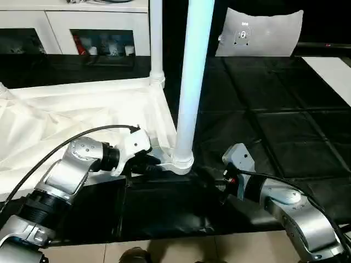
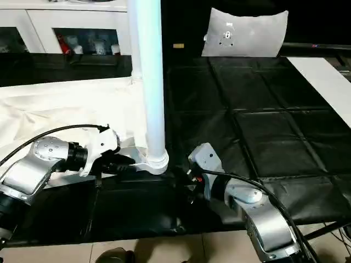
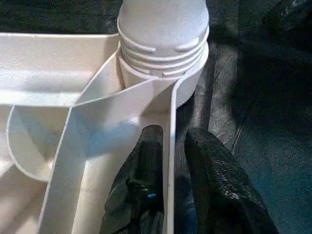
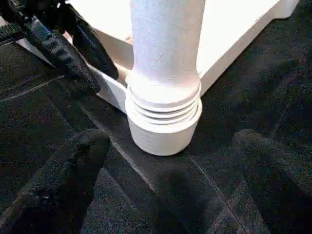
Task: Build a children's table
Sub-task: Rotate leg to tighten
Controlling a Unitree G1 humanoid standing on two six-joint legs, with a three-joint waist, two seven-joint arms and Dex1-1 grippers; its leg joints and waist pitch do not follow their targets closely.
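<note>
1. Left hand: reached in low from the robot's left on a bent silver forearm, black fingers pinching the thin outer rim wall of the table top, one finger inside the rim and one outside, just beside the near corner socket.
2. Right hand: held low over the mat on the robot's right, pointed at the same corner; fingers spread wide, one to each side of the socket and touching neither socket nor leg.
3. Table top: white plastic, lying upside down on the tabletop, ribbed underside up; thin upright ribs meeting at angles near the corner and forming shallow open compartments, seen in the left wrist view.
4. Near leg: white tapered tube, standing upright in the near corner socket, rising past the top edge of the head views; horizontal screw-thread ridges exposed above the socket's rim.
5. Far leg: second white tube, upright in the far corner socket of the same edge.
6. Corner socket: smooth round white collar at the corner of the top, resting on the mat.
7. Tabletop: covered in black matte mat divided into square panels by seams, with a slightly wrinkled sheen near the front edge.
8. White pouch: propped upright at the far side of the tabletop, well apart from the table.
9. White cabinet: behind the tabletop, with glass-fronted doors; small objects inside, too small to identify.
</note>
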